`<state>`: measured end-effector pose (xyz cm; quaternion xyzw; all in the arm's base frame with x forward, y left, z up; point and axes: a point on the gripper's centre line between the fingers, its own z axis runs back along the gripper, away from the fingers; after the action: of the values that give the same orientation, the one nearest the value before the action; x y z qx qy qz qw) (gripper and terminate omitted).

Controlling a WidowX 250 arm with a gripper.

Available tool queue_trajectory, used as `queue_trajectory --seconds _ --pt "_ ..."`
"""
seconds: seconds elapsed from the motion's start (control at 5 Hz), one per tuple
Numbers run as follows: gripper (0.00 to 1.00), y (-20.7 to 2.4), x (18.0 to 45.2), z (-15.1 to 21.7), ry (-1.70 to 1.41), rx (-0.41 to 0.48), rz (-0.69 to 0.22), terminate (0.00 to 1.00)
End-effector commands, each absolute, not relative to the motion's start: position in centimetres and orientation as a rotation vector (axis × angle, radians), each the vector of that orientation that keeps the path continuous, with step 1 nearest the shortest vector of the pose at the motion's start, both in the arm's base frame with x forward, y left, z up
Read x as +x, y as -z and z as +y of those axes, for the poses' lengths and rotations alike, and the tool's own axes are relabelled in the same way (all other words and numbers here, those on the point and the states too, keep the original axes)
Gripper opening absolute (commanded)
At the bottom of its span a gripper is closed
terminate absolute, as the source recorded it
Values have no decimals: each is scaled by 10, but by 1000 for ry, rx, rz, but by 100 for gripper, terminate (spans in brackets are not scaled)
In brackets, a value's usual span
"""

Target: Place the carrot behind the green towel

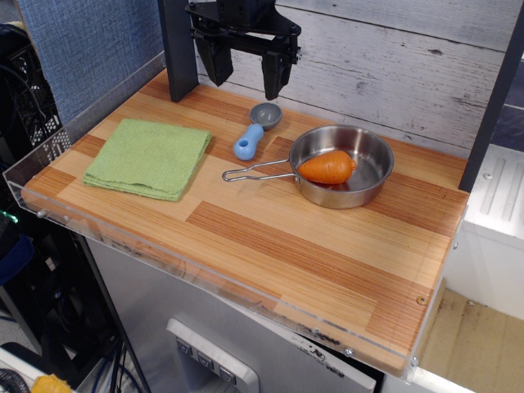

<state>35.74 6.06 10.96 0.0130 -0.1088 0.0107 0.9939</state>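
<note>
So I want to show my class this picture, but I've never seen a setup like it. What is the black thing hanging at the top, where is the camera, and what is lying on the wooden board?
The black thing is the gripper of a robot arm: two fingers that close to pinch objects. Here they stand apart and hold nothing, hanging above the back of the table.

There is only one picture, taken by a fixed camera in front of and above the wooden table, looking down at an angle.

On the table, at the left lies a folded green towel. Near the middle back lies a small scoop with a blue handle and a grey bowl. To the right sits a steel pan with a wire handle, and inside it lies an orange toy carrot.

The job is to move the carrot behind the towel; it has not been picked up yet.
</note>
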Motion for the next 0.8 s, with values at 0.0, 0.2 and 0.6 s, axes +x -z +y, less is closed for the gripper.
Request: queue_trajectory --seconds 0.0,0.2,0.6 --pt "100 -110 357 61 -22 26 -218 0" --pt "100 -104 362 41 88 2 -219 0" --pt "100 -86 368 8 343 -32 -210 0"
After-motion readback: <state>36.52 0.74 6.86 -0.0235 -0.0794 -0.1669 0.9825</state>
